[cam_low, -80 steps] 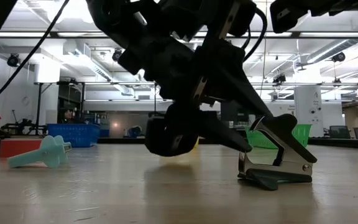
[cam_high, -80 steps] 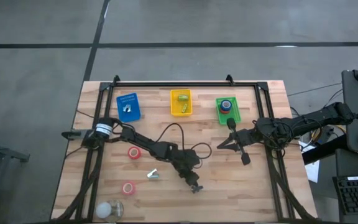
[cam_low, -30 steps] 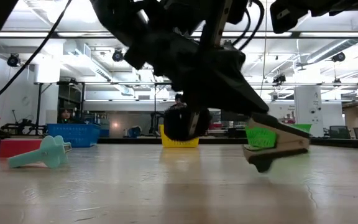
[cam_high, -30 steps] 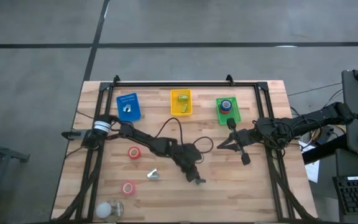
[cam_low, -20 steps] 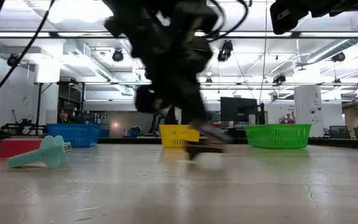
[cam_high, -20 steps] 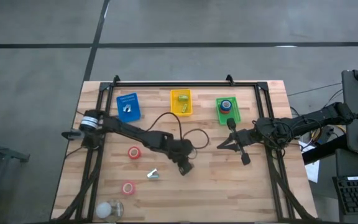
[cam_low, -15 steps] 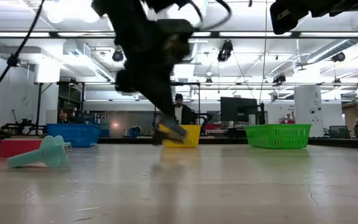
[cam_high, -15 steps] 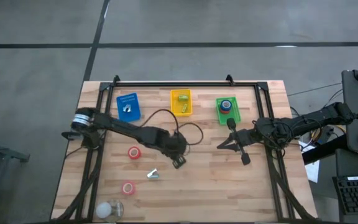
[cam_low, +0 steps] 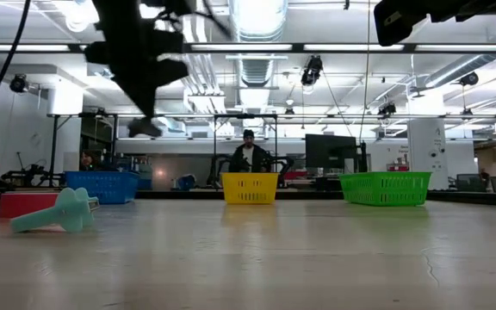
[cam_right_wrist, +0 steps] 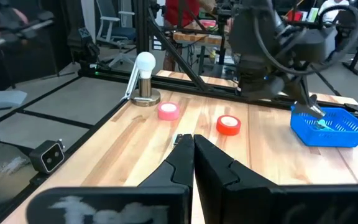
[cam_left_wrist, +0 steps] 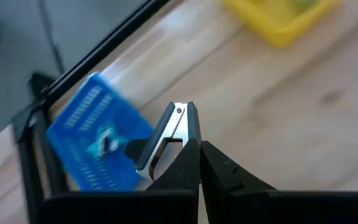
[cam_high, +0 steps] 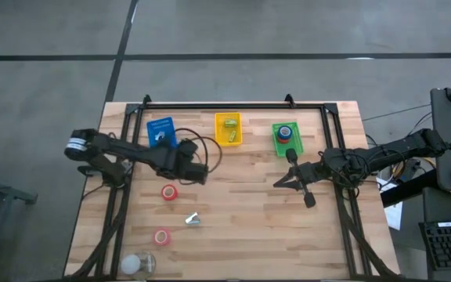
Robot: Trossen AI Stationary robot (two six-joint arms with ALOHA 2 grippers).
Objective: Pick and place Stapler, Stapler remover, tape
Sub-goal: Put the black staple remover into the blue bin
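My left gripper (cam_high: pixel 171 151) is shut on the silver and dark stapler remover (cam_left_wrist: pixel 166 137). It hangs high over the table by the near right rim of the blue basket (cam_high: pixel 161 135). In the low view the remover (cam_low: pixel 145 127) is a blur well above that basket (cam_low: pixel 102 185). A red tape roll (cam_high: pixel 168 192) and a pink tape roll (cam_high: pixel 161 236) lie flat on the wood at the near left. A small green thing that looks like a stapler (cam_high: pixel 229 123) lies in the yellow basket. My right gripper (cam_high: pixel 279 183) hovers shut and holding nothing right of the middle. My left gripper pinches one end of the stapler remover (cam_left_wrist: pixel 188 144) between its two fingertips (cam_left_wrist: pixel 182 171). The rest of the remover sticks out beyond the tips, toward the blue basket. The fingers slant down toward the table's far left. The remover is lifted clear of the table and the basket.
A green basket (cam_high: pixel 286 139) with tape rolls stands at the far right, beside the yellow basket (cam_high: pixel 229 130). A small silver thing (cam_high: pixel 193 222) and a white ball on a stand (cam_high: pixel 135 264) are at the near left. A black frame (cam_high: pixel 218 106) borders the table.
My left gripper has shut on the stapler remover and swung from the table's near middle up and toward the far left. It has carried the remover clear of the table to the blue basket.
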